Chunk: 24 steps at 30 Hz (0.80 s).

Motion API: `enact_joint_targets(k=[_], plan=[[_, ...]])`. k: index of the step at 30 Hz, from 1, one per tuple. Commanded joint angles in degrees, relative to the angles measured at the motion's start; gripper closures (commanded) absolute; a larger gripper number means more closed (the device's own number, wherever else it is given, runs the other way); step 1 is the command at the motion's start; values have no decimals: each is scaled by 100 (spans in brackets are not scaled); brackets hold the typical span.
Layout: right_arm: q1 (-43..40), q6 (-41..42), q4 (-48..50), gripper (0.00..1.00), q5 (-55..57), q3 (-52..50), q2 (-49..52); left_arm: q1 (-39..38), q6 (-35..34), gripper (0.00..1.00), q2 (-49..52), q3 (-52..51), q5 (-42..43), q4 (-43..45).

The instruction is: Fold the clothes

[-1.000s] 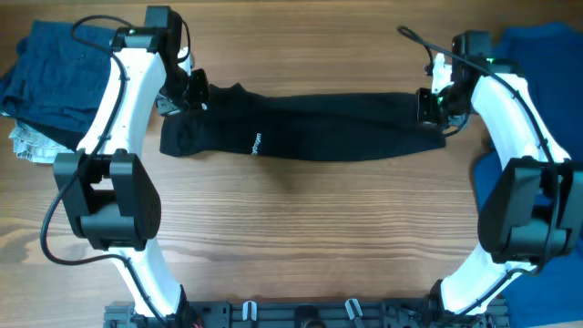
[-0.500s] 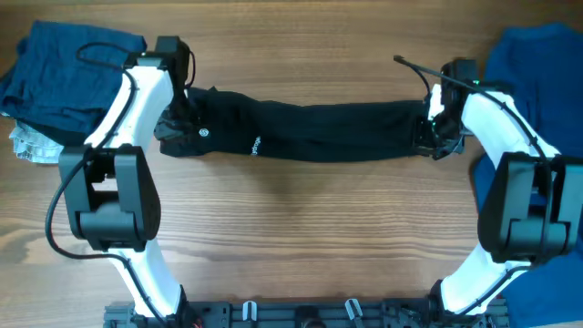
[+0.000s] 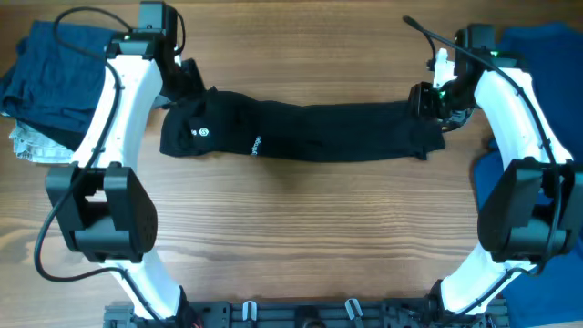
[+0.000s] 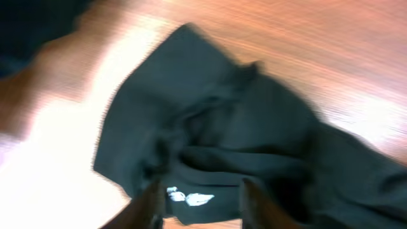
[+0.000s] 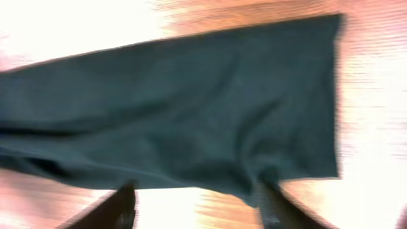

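The black shirt (image 3: 310,132) lies as a long narrow band toward twelve o'clock, left gripper (image 4: 198,187) and right gripper (image 5: 197,191) both spread empty at its ends: lengthwise folding looks done, while crosswise folds and the royal-blue shirt (image 3: 547,55) at three o'clock remain.

Little can be read: the black shirt (image 3: 319,132) bears only small white logo marks (image 3: 255,144), one partly legible as 'ydrogen'.

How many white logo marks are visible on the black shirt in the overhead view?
2. One small mark lies near the left end of the black shirt; the other lies at its near edge, further right. Folds may hide more.
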Motion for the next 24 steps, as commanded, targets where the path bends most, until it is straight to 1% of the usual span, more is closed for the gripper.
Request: enact_joint_targets(k=[1, 2, 4, 6, 7, 10, 12, 13, 14, 16, 17, 20, 21, 22, 23, 24], plan=[[83, -131, 363, 86, -605, -98, 0, -188, -9, 76, 238, 39, 979, 155], [131, -125, 549, 96, -610, -291, 0, -260, -9, 80, 363, 24, 986, 170], [240, -131, 1051, 96, -579, -863, 7, -542, 13, 86, 791, 20, 1449, 188], [245, -125, 1412, 96, -236, -1283, 48, -682, 35, 86, 970, 20, 1423, 256], [243, -107, 1591, 96, 236, -1578, 68, -713, 33, 86, 1058, 20, 1335, 278], [232, 13, 1910, 96, 857, -2203, 68, -702, 33, 87, 1193, 15, 949, 173], [216, 225, 1825, 96, 1368, -2247, 68, -702, 33, 88, 1193, 15, 498, 26], [216, 236, 1836, 96, 1368, -2247, 68, -702, 33, 88, 1196, 15, 87, -57], [216, 339, 1860, 96, 1349, -2247, 68, -704, 35, 90, 1215, 15, -125, -103], [216, 339, 1858, 95, 1351, -2247, 68, -704, 28, 95, 1213, 15, -111, -140], [216, 345, 1853, 94, 1351, -2247, 68, -704, 11, 96, 1147, 39, -52, -96], [216, 382, 1779, 92, 1353, -2247, 68, -693, 9, 96, 868, 81, -181, -166], [216, 382, 1727, 92, 1355, -2247, 68, -649, 9, 92, 791, 81, -503, -243], [216, 387, 1720, 92, 1353, -2247, 68, -590, 13, 92, 798, 79, -643, -271], [216, 385, 1714, 92, 1353, -2247, 68, -492, 15, 91, 826, 79, -772, -192], [216, 385, 1659, 92, 1353, -2247, 68, -297, 13, 91, 828, 79, -828, 101]])
